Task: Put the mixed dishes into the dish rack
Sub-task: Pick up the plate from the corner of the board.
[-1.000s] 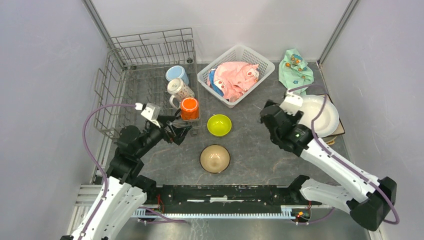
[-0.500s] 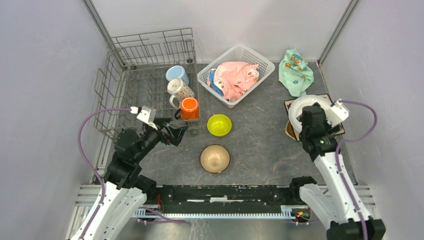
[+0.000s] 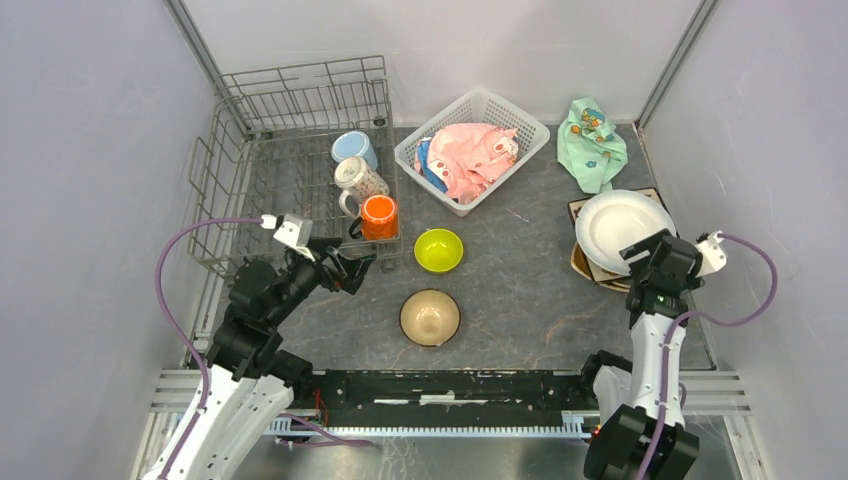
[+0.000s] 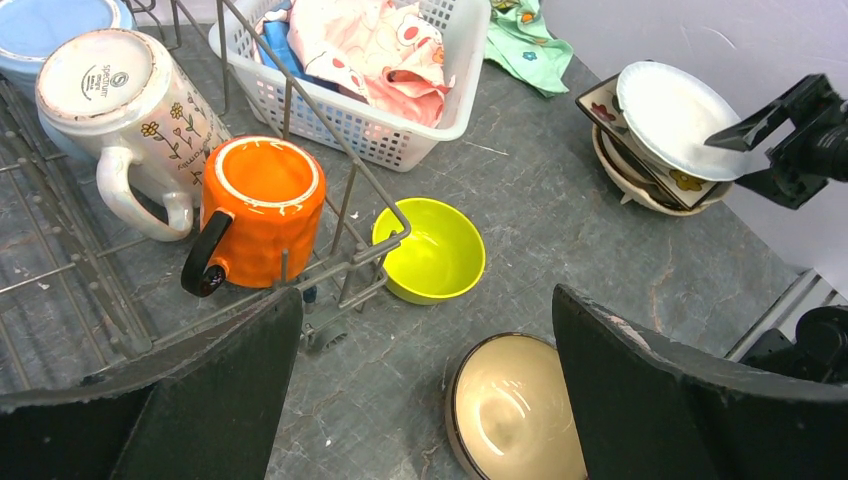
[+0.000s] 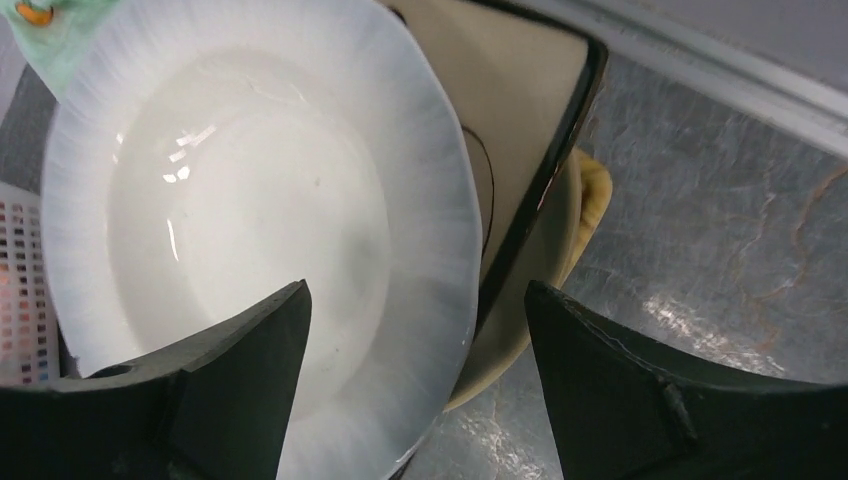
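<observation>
Top view, 12 o'clock = far wall. The dish rack (image 3: pixel 290 150) fills the 10 o'clock corner of the table. Three mugs sit inside it in a row along its 3 o'clock wall:
- light-blue mug (image 3: pixel 353 148) farthest back
- white patterned mug (image 3: pixel 358 180) in the middle, tipped, base showing in the left wrist view
- orange mug (image 3: pixel 379 216) nearest, bottom up, handle toward 7 o'clock

The left gripper (image 3: pixel 357 272) hovers at 7 o'clock of the orange mug, just outside the rack's near corner, jaws spread wide, nothing in them.

The lime-green bowl (image 3: pixel 438 250) stands on the table at 4 o'clock of the orange mug, just beside the rack. The tan bowl (image 3: pixel 430 317) is at 6 o'clock of it, apart, both upright.

The white lattice basket (image 3: pixel 505 108) at 12 o'clock holds the pink cloth (image 3: pixel 475 158). The mint-green cloth (image 3: pixel 592 140) lies at 3 o'clock of the basket, by the back wall.

The plate stack is at 6 o'clock of that cloth — white plate (image 3: pixel 615 225) on top, dark-rimmed cream square plate (image 5: pixel 560 150) under it, cream plate (image 5: pixel 585 195) lower down; the rest of the stack is hidden.

The right gripper (image 3: pixel 660 262) sits at 5 o'clock of the white plate, jaws wide apart and empty, either side of the plate's near rim. Contact with it: cannot tell.
</observation>
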Controlling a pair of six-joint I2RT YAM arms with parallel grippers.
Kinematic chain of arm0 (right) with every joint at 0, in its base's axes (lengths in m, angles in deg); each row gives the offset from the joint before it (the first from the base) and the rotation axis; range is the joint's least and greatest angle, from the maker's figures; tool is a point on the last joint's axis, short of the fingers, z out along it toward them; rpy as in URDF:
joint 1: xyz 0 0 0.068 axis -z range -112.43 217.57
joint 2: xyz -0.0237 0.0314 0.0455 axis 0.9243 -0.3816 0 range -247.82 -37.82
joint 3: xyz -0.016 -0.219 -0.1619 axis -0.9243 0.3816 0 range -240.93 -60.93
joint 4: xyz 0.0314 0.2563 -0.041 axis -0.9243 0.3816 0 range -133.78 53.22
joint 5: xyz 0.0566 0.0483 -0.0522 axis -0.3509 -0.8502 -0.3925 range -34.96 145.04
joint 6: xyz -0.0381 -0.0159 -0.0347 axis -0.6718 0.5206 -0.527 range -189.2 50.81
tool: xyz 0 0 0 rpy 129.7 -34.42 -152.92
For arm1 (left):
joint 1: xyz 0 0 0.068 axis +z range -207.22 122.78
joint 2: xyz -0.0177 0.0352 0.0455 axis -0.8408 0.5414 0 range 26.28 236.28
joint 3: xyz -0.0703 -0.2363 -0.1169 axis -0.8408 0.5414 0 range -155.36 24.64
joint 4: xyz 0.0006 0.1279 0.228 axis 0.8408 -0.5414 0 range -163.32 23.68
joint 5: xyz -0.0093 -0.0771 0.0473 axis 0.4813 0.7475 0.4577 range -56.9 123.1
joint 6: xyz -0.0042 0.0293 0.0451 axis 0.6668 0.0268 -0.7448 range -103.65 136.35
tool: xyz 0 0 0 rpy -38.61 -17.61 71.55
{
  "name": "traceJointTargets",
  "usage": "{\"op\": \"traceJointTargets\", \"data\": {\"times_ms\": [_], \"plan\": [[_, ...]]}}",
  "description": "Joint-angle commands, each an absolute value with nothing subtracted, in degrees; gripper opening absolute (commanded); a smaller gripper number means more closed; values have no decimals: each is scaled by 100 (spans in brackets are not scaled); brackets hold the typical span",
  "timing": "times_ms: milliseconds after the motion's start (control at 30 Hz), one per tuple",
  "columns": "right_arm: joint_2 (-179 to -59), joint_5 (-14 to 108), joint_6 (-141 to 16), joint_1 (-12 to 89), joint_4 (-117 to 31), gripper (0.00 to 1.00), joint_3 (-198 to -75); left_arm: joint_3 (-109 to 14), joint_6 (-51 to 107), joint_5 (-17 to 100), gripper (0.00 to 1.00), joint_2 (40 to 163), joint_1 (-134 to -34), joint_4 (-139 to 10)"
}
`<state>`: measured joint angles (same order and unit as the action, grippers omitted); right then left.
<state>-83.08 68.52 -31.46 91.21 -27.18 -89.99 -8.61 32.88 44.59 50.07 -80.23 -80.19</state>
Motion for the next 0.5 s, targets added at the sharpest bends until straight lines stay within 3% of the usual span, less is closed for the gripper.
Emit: {"op": "traceJointTargets", "data": {"times_ms": [0,467], "plan": [[-8127,5519,-3375,9487,-3586,85,-8540,-1086,2897,4425,100,5010,-8048,-7973],[-7692,5155,-3475,9633,-3918,72,-8219,-1084,2917,4485,99,5098,-8065,-7935]]}}
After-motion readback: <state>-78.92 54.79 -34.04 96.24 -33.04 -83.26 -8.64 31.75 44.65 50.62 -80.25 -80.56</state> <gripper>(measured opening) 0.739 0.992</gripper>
